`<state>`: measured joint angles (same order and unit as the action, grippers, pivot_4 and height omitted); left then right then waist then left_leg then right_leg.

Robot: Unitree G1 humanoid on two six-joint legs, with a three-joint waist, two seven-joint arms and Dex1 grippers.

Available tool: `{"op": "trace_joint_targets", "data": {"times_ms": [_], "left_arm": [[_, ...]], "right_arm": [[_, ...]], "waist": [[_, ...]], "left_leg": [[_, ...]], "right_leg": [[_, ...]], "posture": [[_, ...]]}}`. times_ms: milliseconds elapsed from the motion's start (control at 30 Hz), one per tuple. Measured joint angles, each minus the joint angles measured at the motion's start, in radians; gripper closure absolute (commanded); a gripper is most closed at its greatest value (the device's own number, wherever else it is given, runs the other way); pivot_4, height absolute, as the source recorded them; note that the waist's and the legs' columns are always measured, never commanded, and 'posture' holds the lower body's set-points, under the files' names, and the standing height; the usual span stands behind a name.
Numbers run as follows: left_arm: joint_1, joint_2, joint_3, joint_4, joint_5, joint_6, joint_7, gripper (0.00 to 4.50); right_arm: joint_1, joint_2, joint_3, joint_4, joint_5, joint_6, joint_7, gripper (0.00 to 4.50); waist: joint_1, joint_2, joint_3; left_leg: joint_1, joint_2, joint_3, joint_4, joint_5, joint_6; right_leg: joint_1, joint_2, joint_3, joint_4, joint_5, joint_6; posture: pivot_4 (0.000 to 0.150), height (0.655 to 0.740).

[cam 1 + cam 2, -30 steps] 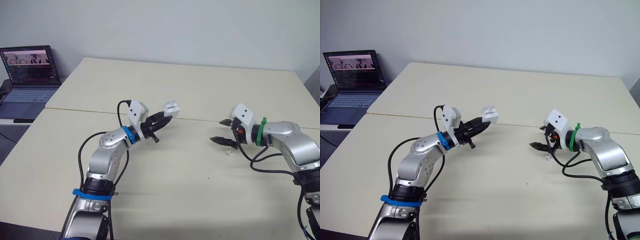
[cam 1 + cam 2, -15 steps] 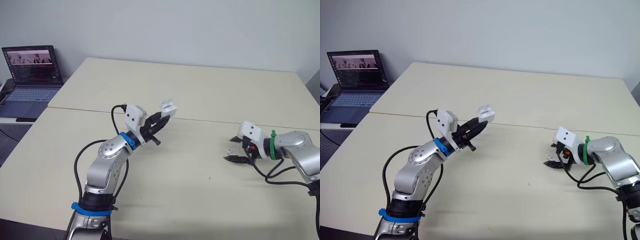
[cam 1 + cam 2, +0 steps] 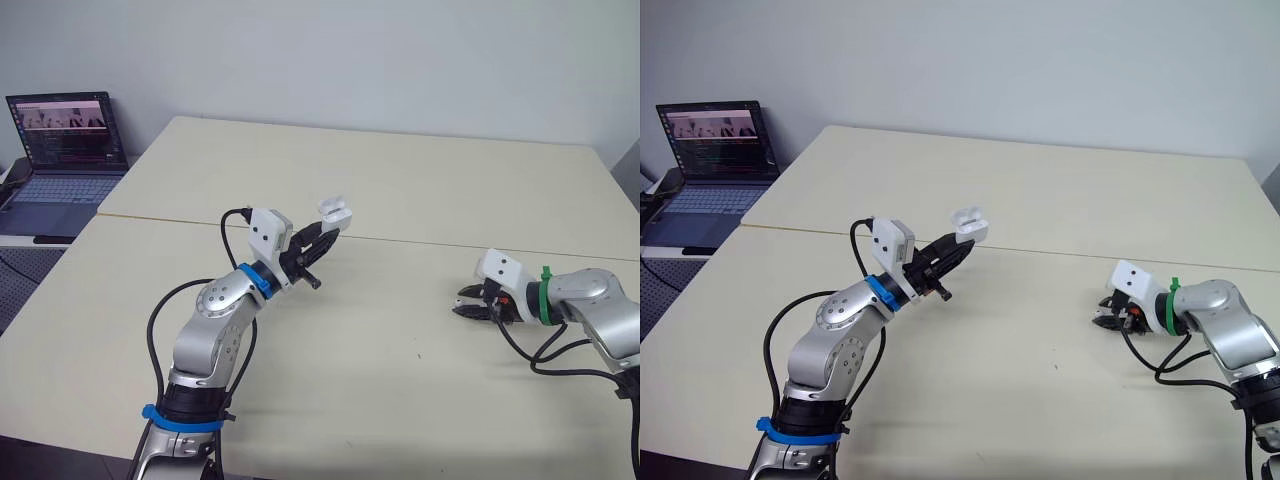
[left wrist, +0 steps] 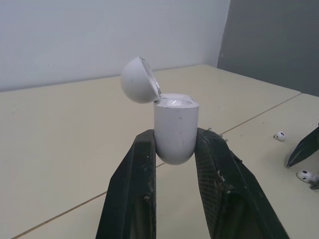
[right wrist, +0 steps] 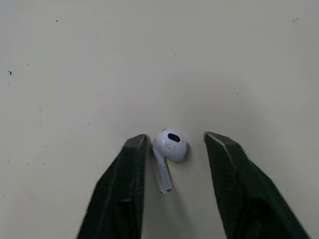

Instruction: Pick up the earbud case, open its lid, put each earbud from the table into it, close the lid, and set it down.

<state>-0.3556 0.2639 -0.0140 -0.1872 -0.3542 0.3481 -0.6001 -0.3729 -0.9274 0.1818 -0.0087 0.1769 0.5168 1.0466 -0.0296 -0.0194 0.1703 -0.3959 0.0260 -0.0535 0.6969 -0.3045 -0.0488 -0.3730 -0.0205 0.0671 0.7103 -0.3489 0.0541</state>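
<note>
A: So, from the head, what's the left tool doing?
B: It grips the earbud case above the table.
A: Left wrist?
B: Its lid is up.
A: Right wrist?
B: The right tool is apart, an earbud between, on the table.

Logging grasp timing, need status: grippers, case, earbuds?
Left gripper shut on case, lid open, held off table. Right gripper open, low, straddling one earbud. Second earbud on table nearby. No obstruction seen.
</note>
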Motion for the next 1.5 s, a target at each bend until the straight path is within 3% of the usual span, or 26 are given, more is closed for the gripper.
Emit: {"op": "trace_joint_targets", "data": {"times_ms": [67,267,367,533,833,1033,1500], "left_arm": [[0.000,-0.003,-0.002,0.000,0.000,0.000,0.000,3.75],[0.000,-0.015,-0.008,0.000,0.000,0.000,0.003,3.75],[0.001,-0.025,-0.018,0.000,0.000,-0.001,0.006,3.75],[0.030,-0.041,-0.019,-0.004,0.000,-0.008,0.024,3.75],[0.076,-0.056,-0.029,-0.035,0.001,-0.010,0.046,3.75],[0.082,-0.054,-0.030,-0.047,0.001,-0.009,0.049,3.75],[0.082,-0.052,-0.030,-0.047,0.001,-0.009,0.055,3.75]], "right_arm": [[0.000,-0.001,0.000,-0.005,-0.001,0.001,0.000,4.11],[0.000,-0.020,-0.002,-0.006,-0.002,0.011,0.015,4.10],[0.001,-0.093,-0.002,-0.006,-0.020,-0.018,0.067,4.10],[0.041,-0.309,-0.001,0.061,-0.110,-0.218,0.199,4.10],[0.058,-0.362,0.000,0.278,-0.207,-0.434,0.272,4.10],[0.079,-0.340,-0.010,0.313,-0.217,-0.433,0.266,2.10],[0.086,-0.340,-0.024,0.328,-0.229,-0.407,0.265,2.10]], "waist": [[0.000,0.000,0.000],[0.000,0.000,0.000],[0.002,0.001,0.001],[0.002,0.002,0.001],[0.000,0.002,0.002],[0.001,0.003,0.002],[0.002,0.003,0.002]], "left_leg": [[0.000,0.000,0.000,0.000,0.000,0.000],[0.000,0.000,0.000,0.000,0.000,0.000],[-0.001,-0.001,0.000,0.000,0.000,0.000],[-0.001,0.000,0.000,-0.001,0.000,0.000],[0.002,0.001,0.001,-0.001,0.000,0.000],[0.002,0.000,0.001,-0.001,0.000,0.000],[0.002,0.000,0.001,0.000,0.000,0.000]], "right_leg": [[0.000,0.000,0.000,0.000,0.000,0.000],[0.000,0.000,0.000,0.000,0.000,0.000],[0.000,-0.001,0.000,-0.002,0.000,0.000],[0.001,-0.001,0.000,-0.005,0.000,0.000],[0.004,0.000,0.000,-0.005,0.000,0.001],[0.004,0.000,0.001,-0.005,0.000,0.001],[0.005,-0.001,0.001,-0.006,0.001,0.001]], "posture": [[0.150,0.7400],[0.150,0.7400],[0.150,0.7400],[0.150,0.7400],[0.150,0.7400],[0.150,0.7400],[0.150,0.7400]]}}
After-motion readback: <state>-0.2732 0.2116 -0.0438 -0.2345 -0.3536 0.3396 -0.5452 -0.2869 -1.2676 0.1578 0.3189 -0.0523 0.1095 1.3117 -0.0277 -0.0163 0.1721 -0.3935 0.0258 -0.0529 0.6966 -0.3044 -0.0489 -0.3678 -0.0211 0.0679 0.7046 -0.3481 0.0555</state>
